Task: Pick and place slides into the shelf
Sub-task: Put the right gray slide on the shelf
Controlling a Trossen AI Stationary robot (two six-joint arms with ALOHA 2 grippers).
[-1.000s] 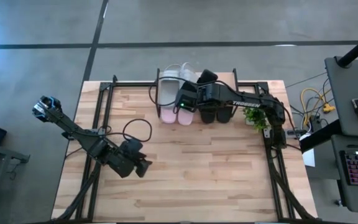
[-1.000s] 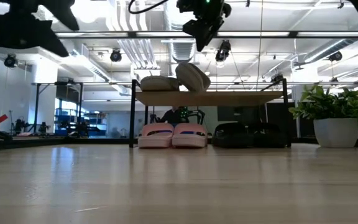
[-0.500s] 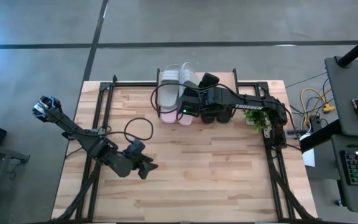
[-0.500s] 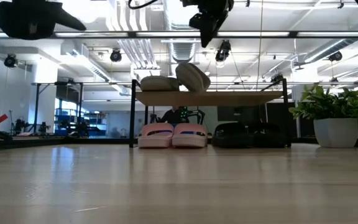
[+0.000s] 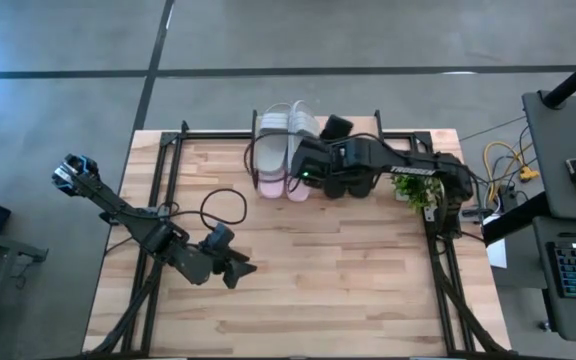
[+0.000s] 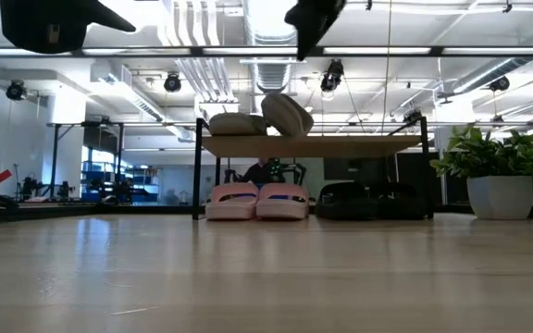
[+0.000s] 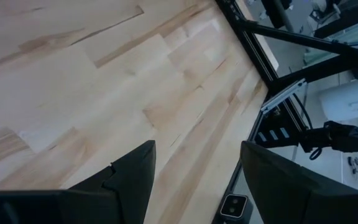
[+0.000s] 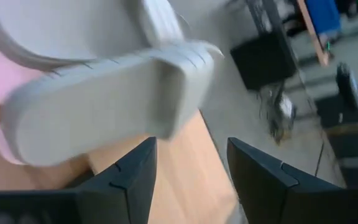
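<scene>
- Hovering high over the shelf [image 6: 313, 145], the right pincer [image 5: 294, 172] has its two fingers [image 8: 129, 177] apart and holds nothing.
- Just beyond those fingers in the right wrist view lies a grey-green slide [image 8: 98, 112], tilted up on its edge, with a second grey-green slide [image 8: 55, 28] behind it.
- Below the right pincer, the low view shows both on the plank top: one grey-green slide [image 6: 237, 124] flat, the other [image 6: 288, 114] leaning tilted against it.
- Lower still, under the plank, the pale pink pair [image 6: 257, 201] stands side by side on the surface [image 6: 266, 268], toes forward.
- Beside the pink pair, on the side toward the right arm's base, the black pair [image 6: 370, 200] sits under the same shelf.
- Farther toward that arm's base, outside the shelf leg, a potted plant [image 6: 495, 178] stands in a white pot.
- Well apart from the shelf, the left pincer [image 5: 236, 268] hangs over bare wood, fingers [image 7: 129, 171] spread and empty.
- Ahead of the left pincer, its wrist view shows planks and the black frame [image 7: 253, 53] at the surface's edge.
</scene>
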